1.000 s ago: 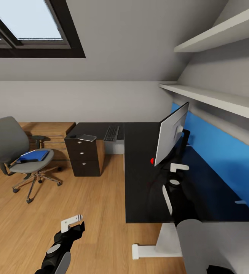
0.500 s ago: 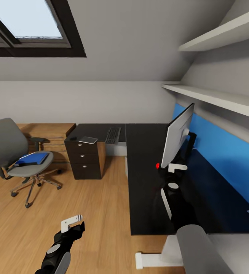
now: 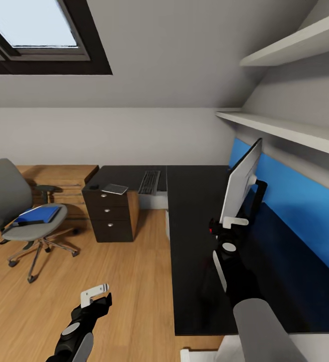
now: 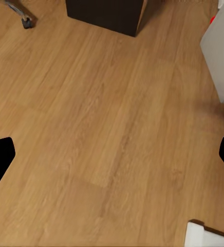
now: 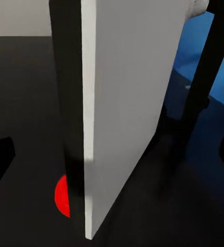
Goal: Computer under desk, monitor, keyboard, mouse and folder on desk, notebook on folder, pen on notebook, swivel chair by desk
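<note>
The monitor (image 3: 242,180) stands on the black desk (image 3: 194,261), its grey back (image 5: 127,98) right in front of my open right gripper (image 3: 233,221), whose fingers reach either side of its near edge without touching. At the desk's far end lie the keyboard (image 3: 149,182), the notebook (image 3: 115,189) and the mouse (image 3: 95,186). The blue folder (image 3: 36,214) lies on the swivel chair (image 3: 11,201) at the left. My left gripper (image 3: 94,294) hangs open over the floor. A light grey box with a red spot, apparently the computer (image 4: 221,56), stands under the desk. The pen is out of view.
The dark drawer unit (image 3: 109,218) stands under the desk's far end, with a low wood counter (image 3: 64,176) behind the chair. A red dot (image 5: 63,196) marks the desk by the monitor. A white desk foot (image 4: 209,237) is on the wood floor (image 3: 109,266).
The whole view has shifted as the camera moved forward along the desk. The monitor now looks more edge-on and closer to my right gripper. Both arms keep their pose.
</note>
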You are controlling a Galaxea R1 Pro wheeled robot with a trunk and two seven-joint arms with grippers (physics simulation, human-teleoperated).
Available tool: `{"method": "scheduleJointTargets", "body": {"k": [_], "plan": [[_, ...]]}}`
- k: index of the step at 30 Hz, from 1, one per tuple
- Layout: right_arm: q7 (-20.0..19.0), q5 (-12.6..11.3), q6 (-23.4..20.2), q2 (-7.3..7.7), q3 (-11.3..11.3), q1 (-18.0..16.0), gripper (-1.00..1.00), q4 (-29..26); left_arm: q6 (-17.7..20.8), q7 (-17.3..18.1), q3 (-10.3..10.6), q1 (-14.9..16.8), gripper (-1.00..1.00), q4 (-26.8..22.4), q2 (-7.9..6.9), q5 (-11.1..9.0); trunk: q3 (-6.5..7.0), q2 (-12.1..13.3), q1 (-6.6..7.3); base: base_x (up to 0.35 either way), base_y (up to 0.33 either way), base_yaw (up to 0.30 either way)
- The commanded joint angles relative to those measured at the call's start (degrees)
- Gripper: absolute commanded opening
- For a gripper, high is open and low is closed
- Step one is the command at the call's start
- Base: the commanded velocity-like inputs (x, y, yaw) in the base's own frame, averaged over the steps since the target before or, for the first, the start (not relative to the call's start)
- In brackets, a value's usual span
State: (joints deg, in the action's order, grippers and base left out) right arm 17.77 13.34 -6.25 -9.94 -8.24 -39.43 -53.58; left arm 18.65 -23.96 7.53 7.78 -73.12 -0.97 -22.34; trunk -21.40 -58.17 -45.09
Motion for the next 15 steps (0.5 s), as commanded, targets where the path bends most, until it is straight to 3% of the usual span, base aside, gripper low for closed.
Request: {"method": "scheduleJointTargets", "body": {"k": [1,10,15], "plan": [[0.06,0.58,-0.37,-0.06,-0.1,-0.03,1.0,-0.06,0.13,-0.54,0.2,0.04,1.0,-0.09,-0.05,-0.51,-0.07,-0.05,-0.03,0.094,0.0,0.0],[0.07,0.65,-0.17,-0.06,-0.11,-0.03,1.0,-0.05,0.09,-0.51,0.6,0.04,1.0,-0.16,-0.01,-0.51,-0.07,-0.05,-0.03,0.163,0.0,0.0],[0.07,0.71,-0.16,-0.06,-0.18,-0.03,1.0,-0.11,0.12,-0.55,0.81,0.04,1.0,-0.18,-0.02,-0.51,-0.07,-0.05,-0.03,0.058,0.0,0.0]]}}
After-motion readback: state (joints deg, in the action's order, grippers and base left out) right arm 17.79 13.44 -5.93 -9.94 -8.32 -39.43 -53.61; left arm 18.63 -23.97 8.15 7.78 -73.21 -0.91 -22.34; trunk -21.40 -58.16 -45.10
